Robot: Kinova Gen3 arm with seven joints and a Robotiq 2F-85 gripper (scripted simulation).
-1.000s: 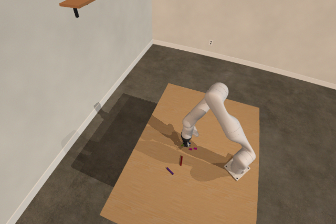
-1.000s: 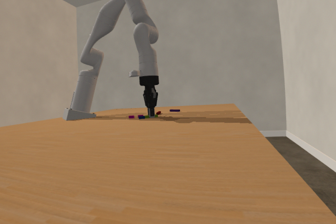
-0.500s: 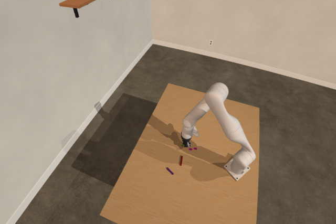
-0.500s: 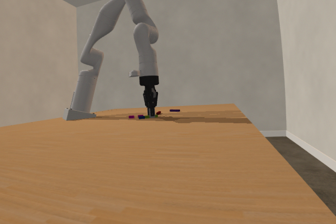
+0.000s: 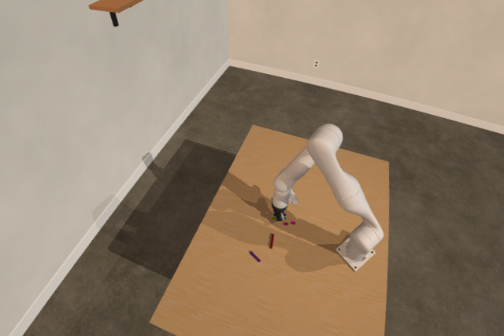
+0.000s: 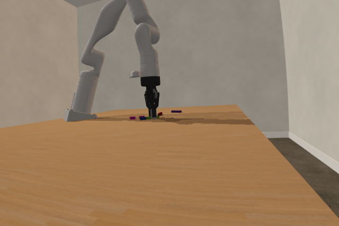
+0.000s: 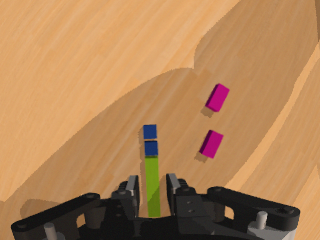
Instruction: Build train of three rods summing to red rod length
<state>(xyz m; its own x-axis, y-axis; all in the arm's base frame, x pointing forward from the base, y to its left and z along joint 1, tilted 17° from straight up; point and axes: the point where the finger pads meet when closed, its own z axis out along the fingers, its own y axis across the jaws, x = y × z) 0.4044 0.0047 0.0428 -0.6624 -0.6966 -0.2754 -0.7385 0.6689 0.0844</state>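
Observation:
My gripper is slightly open and down at the table, its fingers on both sides of a lime rod, with space between each finger and the rod. One blue rod lies against or almost against the lime rod's far end. Another blue rod lies beyond it across a very thin gap. The three look in one straight line in the wrist view. The red rod lies apart. The lime rod's near end is hidden by the gripper in the wrist view.
Two magenta rods lie to the right of the line in the wrist view, clearly apart from it. A purple rod lies beyond the red rod, far from the gripper.

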